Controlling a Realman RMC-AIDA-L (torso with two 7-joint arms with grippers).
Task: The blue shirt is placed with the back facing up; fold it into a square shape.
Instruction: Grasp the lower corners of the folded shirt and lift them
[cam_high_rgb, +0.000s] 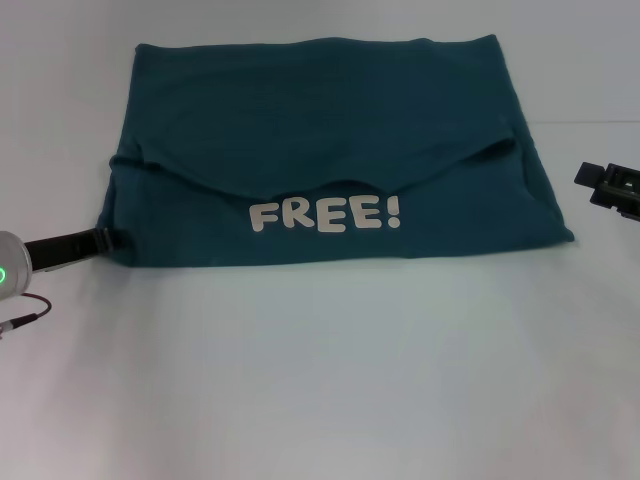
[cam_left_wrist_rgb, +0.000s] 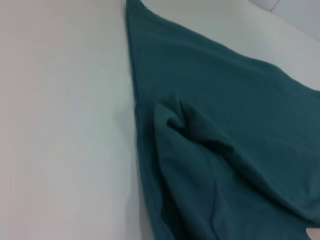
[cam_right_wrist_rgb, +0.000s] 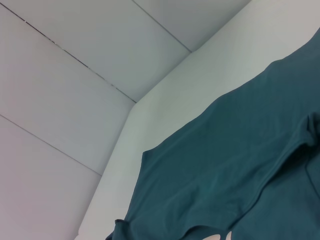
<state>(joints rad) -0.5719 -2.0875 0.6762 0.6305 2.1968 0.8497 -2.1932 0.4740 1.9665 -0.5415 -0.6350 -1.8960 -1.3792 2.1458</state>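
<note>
Left hand (cam_high_rgb: 100, 240) showing only as a dark tip at the dark teal-blue cotton shirt's (cam_high_rgb: 330, 150) corner, fingers too small to tell, right hand (cam_high_rgb: 612, 188) being cropped by the head view's edge, white "FREE!" lettering (cam_high_rgb: 325, 215) lying just below the folded flap

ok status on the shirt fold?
Left tool at the blue shirt near-left corner. Right tool off its right edge, apart. Shirt partly folded, FREE! lettering showing. Nothing in the way.

We see a plain white table (cam_high_rgb: 320, 380) carrying a single garment: the blue shirt (cam_high_rgb: 330, 140), folded into a wide rectangle and lying flat across the far half. Its upper layer is turned down in a curved edge just above white "FREE!" lettering (cam_high_rgb: 326, 214) facing us.
</note>
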